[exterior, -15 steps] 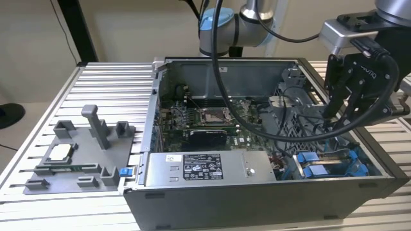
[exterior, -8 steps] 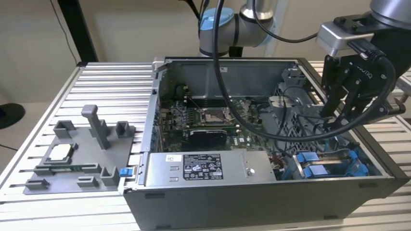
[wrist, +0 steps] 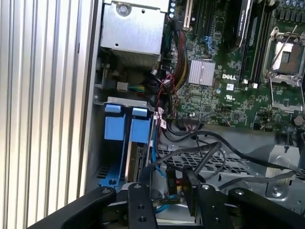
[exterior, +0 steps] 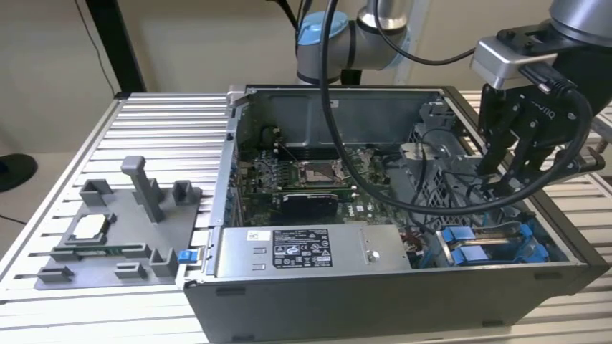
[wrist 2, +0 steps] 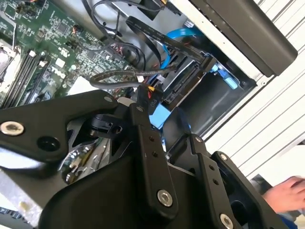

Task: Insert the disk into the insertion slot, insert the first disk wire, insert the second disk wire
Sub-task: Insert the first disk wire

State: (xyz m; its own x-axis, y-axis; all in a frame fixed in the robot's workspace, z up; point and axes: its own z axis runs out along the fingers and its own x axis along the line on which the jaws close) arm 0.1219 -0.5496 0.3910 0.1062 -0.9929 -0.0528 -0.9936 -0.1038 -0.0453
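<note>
Wire-insertion step, apparently: gripper (wrist: 167, 187) at wire connector (wrist: 175, 181) beside seated disk (wrist: 141, 158); clamp state is open; mating demands square alignment.

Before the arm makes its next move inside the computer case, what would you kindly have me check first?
1. Seating: the disk in its bright blue plastic carrier sits in the dark grey drive bay: ok.
2. Wire: the black connector with red and yellow leads, at the black gripper, plugged in: cannot tell.
3. Path: loose black cables clear of the gripper: not ok, they loop right beside it.
4. People: not ok, a hand shows outside the open grey case.
</note>
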